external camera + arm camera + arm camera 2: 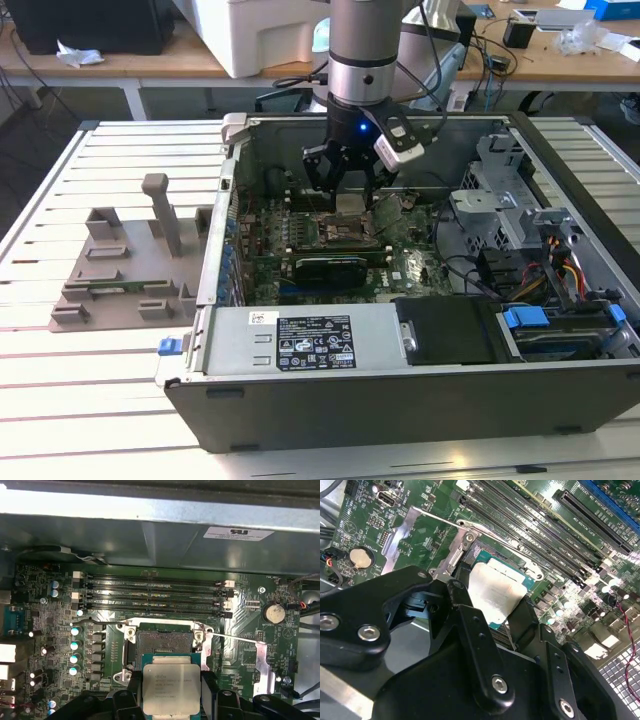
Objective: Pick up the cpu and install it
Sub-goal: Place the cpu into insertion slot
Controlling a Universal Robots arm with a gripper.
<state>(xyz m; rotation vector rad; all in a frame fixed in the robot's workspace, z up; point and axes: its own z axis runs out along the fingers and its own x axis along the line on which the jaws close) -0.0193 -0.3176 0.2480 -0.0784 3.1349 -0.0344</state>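
The cpu (171, 689), a pale silver green-rimmed square, sits gripped between the jaws.

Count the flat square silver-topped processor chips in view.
1: the silver-topped square cpu, gripped by the black end effector at the open black motherboard socket. Others could be hidden.

Open computer case (400, 410), jaws gripping cpu (349, 203) over motherboard (265, 240), grey fixture (120, 270) beside
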